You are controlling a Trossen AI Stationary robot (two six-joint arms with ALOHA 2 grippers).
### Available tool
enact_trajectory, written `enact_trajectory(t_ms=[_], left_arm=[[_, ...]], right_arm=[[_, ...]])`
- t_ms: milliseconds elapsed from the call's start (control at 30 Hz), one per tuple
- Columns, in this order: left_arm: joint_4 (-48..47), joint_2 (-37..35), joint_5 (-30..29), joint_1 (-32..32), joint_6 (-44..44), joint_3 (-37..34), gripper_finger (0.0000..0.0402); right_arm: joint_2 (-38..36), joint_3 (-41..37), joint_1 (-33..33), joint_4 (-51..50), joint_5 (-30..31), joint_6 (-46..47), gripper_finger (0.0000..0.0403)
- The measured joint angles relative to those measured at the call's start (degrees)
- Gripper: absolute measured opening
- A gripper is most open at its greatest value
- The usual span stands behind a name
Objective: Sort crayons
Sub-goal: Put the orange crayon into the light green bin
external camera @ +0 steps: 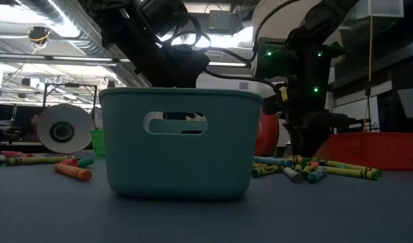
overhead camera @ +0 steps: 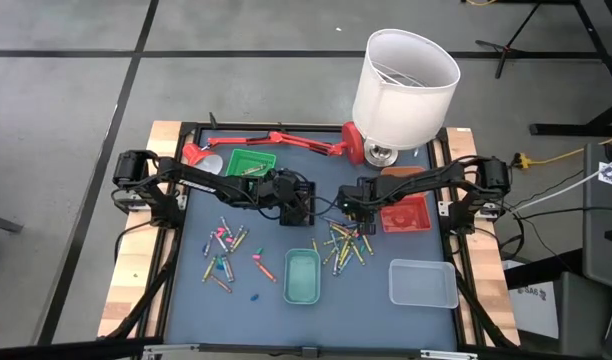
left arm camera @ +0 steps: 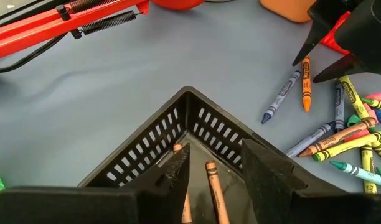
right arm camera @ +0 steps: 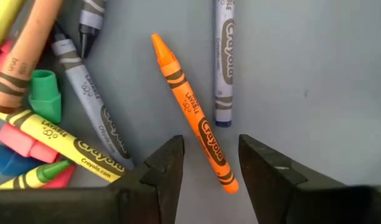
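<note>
Crayons [overhead camera: 346, 245], thin wax sticks in mixed colours, lie scattered on the dark blue-grey table [overhead camera: 371, 310] (two clusters flank a teal plastic tray [overhead camera: 302, 276]). Left gripper [left arm camera: 212, 165] hangs part open above a black slotted basket [left arm camera: 178, 121]. Right gripper [right arm camera: 210, 158] stands part open, straddling an orange crayon [right arm camera: 193, 112].

Both arms [overhead camera: 201, 180] are black and jointed, with thin black cables looping along them and bulky housings at the wrists. The fingers [right arm camera: 165, 165] are matte black, angular wedges. Small green lights [external camera: 315, 89] glow on one arm.
</note>
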Motion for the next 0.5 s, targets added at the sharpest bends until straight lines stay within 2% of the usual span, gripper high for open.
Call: enact_trajectory(t_ms=[267,500], left_arm=[[-0.02,-0.01,0.26,0.01,-0.02,0.00,0.0128],[-0.02,-0.02,0.26,0.00,-0.01,0.00,0.0128]], right_arm=[[0.09,-0.07,0.00,0.07,-0.31,-0.06,0.0149],[0.15,-0.15,0.02,0.33,-1.08,-1.31,0.0080]])
